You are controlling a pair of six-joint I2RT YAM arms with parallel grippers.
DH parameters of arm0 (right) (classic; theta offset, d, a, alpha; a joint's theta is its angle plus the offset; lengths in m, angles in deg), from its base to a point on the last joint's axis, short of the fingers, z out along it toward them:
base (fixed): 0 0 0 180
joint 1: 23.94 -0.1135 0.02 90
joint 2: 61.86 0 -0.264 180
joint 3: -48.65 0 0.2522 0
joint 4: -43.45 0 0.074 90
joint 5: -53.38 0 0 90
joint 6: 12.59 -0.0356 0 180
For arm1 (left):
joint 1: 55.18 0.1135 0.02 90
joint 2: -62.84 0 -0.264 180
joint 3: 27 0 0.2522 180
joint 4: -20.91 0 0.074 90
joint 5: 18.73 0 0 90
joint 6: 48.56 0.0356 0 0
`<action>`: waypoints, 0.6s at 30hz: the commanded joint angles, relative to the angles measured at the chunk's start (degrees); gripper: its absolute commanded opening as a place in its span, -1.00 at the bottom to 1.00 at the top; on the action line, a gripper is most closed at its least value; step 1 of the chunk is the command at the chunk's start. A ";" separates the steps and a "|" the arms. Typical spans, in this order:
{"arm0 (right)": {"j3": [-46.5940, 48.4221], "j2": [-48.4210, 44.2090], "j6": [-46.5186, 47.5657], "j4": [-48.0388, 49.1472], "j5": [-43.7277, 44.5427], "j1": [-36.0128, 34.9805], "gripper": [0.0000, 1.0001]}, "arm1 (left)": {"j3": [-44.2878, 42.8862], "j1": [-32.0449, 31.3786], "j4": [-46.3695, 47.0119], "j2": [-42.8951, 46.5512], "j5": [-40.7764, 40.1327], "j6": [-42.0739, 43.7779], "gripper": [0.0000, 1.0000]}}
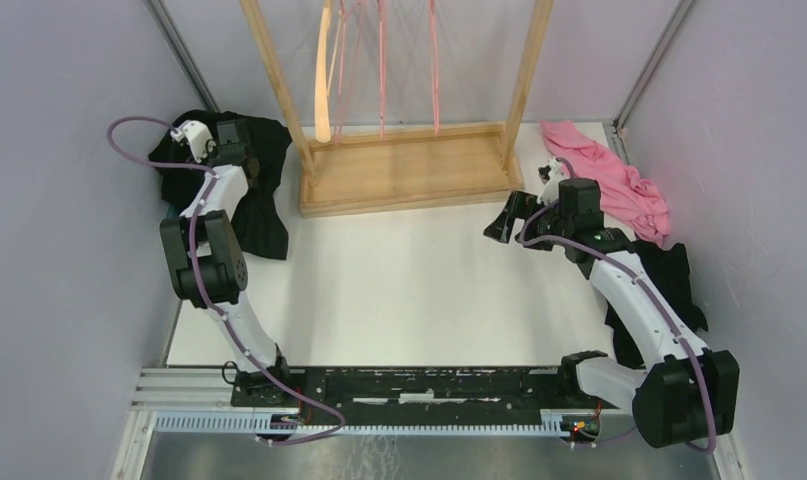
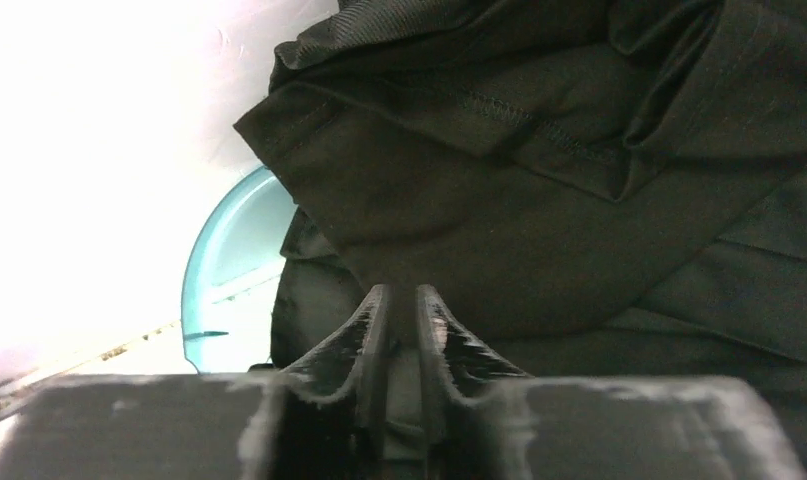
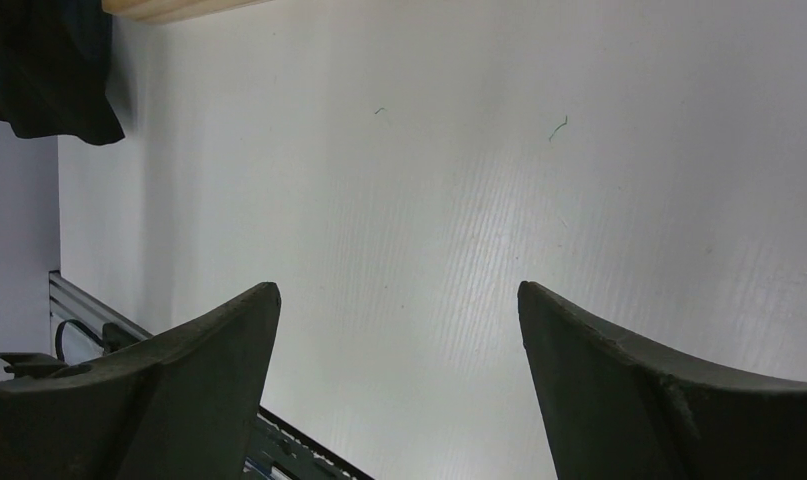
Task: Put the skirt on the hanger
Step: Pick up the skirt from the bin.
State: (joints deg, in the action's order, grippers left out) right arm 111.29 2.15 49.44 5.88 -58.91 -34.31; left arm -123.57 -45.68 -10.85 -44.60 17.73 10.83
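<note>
The black pleated skirt lies bunched at the table's far left; its folds and stitched hem fill the left wrist view. My left gripper is down on the pile, its jaws nearly together with nothing between the fingertips. The pale beige hanger hangs at the left end of the wooden rack. My right gripper is open and empty over bare white table, right of the rack's base. A corner of the skirt shows in the right wrist view.
The wooden rack stands at the back centre with thin pink wire hangers. A pink garment and a plain black garment lie at the right. A teal round object sits partly under the skirt.
</note>
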 commanded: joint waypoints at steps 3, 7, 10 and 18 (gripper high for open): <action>1.65 0.54 0.88 1.80 -2.58 -0.59 0.89 | -2.52 -0.77 3.03 0.15 -4.81 3.17 -0.94; 2.37 -0.21 -0.03 1.29 -2.75 -1.22 0.88 | -0.12 -3.38 3.13 5.16 -6.32 2.67 -0.94; 3.46 -0.41 -0.16 -0.02 -2.36 -2.25 0.85 | 1.39 -5.09 3.26 9.79 -8.02 2.84 -0.93; 9.80 -0.64 0.71 -6.05 -0.63 -6.61 0.85 | -2.32 -1.57 -1.12 8.85 -5.87 1.19 -0.02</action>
State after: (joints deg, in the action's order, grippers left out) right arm 115.44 3.07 49.62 1.81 -60.11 -39.16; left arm -121.73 -50.53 -8.66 -33.32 12.73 14.29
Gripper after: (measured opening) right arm 0.920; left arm 0.367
